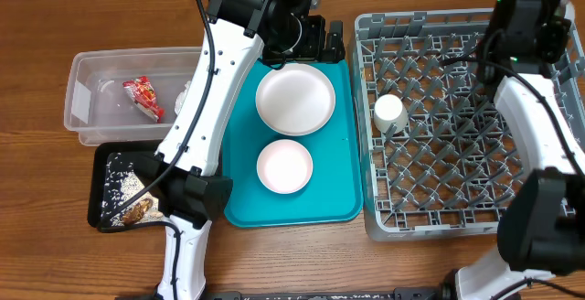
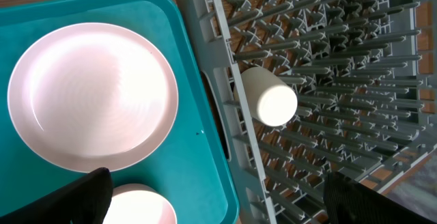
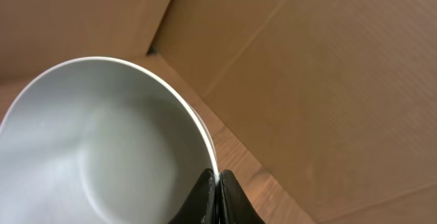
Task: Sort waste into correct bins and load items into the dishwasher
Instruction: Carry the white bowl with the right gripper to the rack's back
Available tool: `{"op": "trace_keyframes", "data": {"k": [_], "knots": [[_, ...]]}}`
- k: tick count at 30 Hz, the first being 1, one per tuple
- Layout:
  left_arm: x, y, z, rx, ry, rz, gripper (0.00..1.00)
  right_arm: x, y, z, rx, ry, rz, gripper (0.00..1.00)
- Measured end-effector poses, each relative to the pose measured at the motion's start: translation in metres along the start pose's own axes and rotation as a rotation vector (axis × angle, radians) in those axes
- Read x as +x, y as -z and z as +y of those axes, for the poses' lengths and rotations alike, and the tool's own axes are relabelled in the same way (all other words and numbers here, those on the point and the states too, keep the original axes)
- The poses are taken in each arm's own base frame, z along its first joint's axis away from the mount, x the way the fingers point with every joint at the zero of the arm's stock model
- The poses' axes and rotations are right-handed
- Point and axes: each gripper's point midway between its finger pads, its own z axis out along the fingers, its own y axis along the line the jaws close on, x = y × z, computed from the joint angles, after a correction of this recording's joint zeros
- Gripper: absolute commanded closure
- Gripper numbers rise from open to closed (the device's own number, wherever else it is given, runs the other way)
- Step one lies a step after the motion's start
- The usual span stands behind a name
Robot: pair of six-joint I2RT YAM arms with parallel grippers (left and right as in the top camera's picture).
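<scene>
A white bowl (image 3: 102,156) was held by its rim, lower left of the right wrist view, the right gripper (image 3: 217,191) clenched on it. Slippage was judged possible (only a thin rim bite was seen), or a knock against the rack (image 1: 364,181) wall or cup (image 1: 390,112). The left gripper (image 2: 222,207) was found released over the tray (image 2: 194,156) edge; free prongs were noted right of the cup.

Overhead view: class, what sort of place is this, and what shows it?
Probably a mock dish-clearing station: a grey dishwasher rack, a teal tray holding a white plate, and a clear waste bin sit on a wooden table.
</scene>
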Motion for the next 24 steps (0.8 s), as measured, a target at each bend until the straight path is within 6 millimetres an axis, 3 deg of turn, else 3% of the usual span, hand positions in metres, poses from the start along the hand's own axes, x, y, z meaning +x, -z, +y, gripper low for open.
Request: {"op": "trace_keyframes", "data": {"k": [9,24], "knots": [[0.0,0.0,0.001,-0.003,0.0,-0.001,0.0,0.039,-0.015,0.029,0.011,0.184,0.084,0.96],[0.0,0.0,0.001,-0.006,0.0,-0.002,0.0,0.047,0.009,0.059,-0.025,0.28,0.082,0.96]]}}
